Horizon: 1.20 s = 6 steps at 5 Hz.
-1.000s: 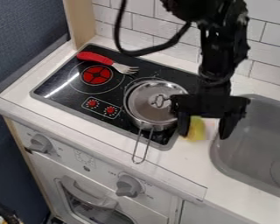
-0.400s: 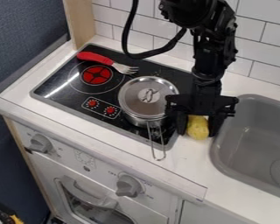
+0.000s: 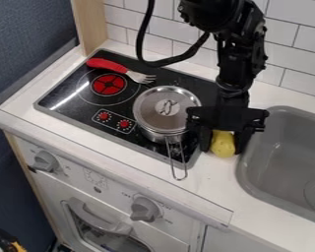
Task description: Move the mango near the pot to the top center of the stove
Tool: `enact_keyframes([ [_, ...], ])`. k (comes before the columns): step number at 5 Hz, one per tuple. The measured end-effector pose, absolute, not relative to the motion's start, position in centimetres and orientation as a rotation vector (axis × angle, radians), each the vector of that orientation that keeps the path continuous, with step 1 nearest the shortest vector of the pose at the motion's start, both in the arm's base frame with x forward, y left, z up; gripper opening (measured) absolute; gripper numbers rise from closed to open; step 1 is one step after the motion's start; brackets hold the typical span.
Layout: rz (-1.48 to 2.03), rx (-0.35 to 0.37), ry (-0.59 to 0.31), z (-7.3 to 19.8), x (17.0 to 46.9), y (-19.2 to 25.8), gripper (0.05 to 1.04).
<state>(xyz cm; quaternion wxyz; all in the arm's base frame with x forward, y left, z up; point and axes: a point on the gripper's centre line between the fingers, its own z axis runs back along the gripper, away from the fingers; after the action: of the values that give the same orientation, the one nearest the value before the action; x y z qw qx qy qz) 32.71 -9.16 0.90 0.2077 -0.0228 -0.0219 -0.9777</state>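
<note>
The metal pot [image 3: 155, 136] sits on the black stove top [image 3: 68, 107], its lid [image 3: 150, 106] on, so I can't see what it holds; its long wire handle [image 3: 176, 170] pokes out past the stove's front edge. Right beside the pot is the yellow mango [image 3: 223, 143], at the strip of counter [image 3: 211, 179] between stove and gray sink [image 3: 288, 142]. The black arm [image 3: 237, 64] comes down from the top, its gripper [image 3: 222, 148] pointing at the counter, jaws either side of the mango and, as best I can tell from here, pinching it.
</note>
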Motion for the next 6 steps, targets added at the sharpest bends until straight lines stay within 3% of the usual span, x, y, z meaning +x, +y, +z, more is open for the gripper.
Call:
enact_keyframes([
  [1, -2.750, -0.018, -0.120, 2.3, 32.8, -10.5, 0.693],
  [3, -2.713, 0.158, -0.213, 7.2, 33.4, -11.6, 0.693],
  [4, -2.488, 0.265, -0.214, 9.4, 34.3, -10.7, 0.693],
  [6, -2.034, 0.360, -0.159, 11.7, 37.5, -6.3, 0.693],
])
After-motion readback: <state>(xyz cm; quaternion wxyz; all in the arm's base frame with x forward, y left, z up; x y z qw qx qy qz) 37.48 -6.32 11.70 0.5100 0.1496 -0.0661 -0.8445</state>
